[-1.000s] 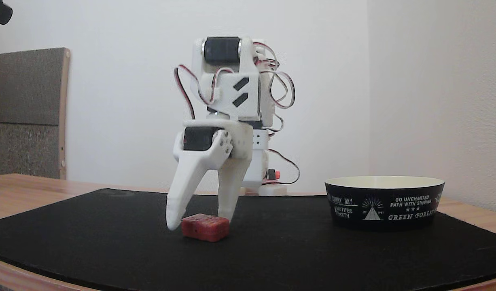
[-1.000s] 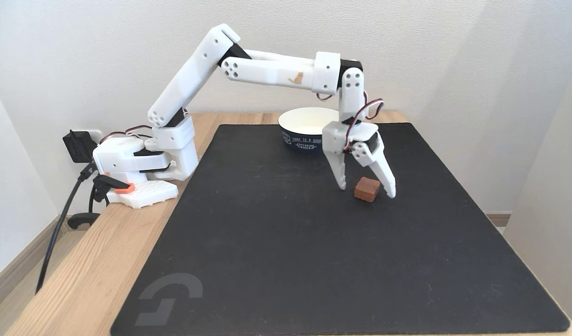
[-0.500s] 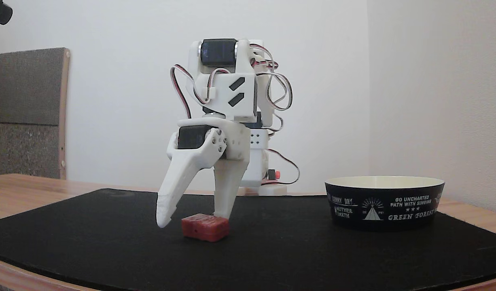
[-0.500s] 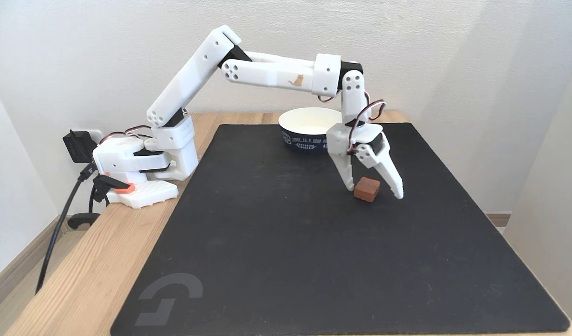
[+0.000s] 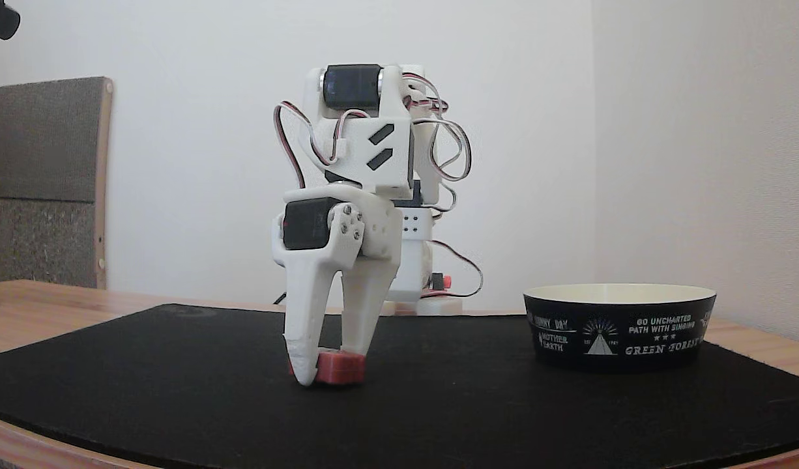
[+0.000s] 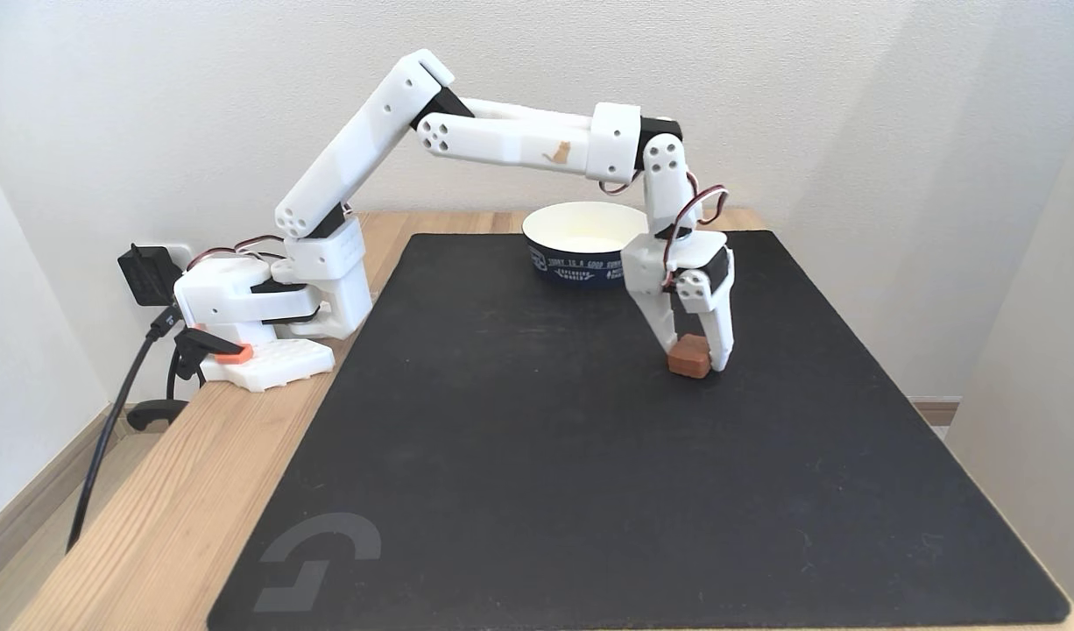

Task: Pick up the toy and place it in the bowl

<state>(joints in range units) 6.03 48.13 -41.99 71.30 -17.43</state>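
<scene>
Gripper [image 5: 328, 372] fingers pinch the toy [image 5: 339, 367] from both sides; we see it low on the black mat [image 6: 519, 456], apparently touching the surface, fingertips [image 6: 721, 361] pointing down. Outward, the white arm [image 6: 502, 145] reaches over from its base at the mat's left edge in the raised fixed view. The bowl [image 6: 581, 250] stands apart, behind the gripper there. We judge the grasp step nearly complete. Next move calls for a lift clear of the mat, then a carry over the bowl's rim before release.
</scene>
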